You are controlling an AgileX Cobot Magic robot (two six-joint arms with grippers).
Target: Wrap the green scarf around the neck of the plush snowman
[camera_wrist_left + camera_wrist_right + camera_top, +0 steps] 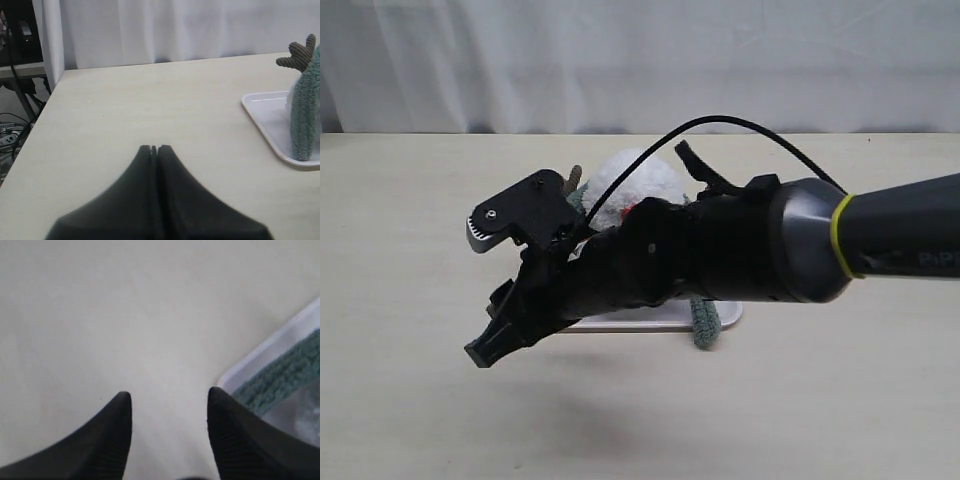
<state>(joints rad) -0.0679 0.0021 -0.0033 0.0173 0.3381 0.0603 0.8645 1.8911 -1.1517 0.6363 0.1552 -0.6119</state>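
The plush snowman (642, 180) stands on a white tray (650, 322). Mostly its white head top and one brown twig arm (299, 54) show, because my right arm crosses in front of it and hides the neck. The green scarf (705, 325) hangs down the snowman, one end reaching the tray's front edge. It also shows as a fuzzy green strip in the left wrist view (304, 117) and lying on the tray in the right wrist view (280, 375). My right gripper (492, 325) (170, 395) is open and empty over bare table left of the tray. My left gripper (154, 148) is shut, away from the tray.
The tray's corner (260, 357) lies just beside the right gripper's fingers. A black cable (740, 125) arcs over the right arm. White curtain runs behind the table, and the table's left edge (47, 100) has cables and a stand beyond it.
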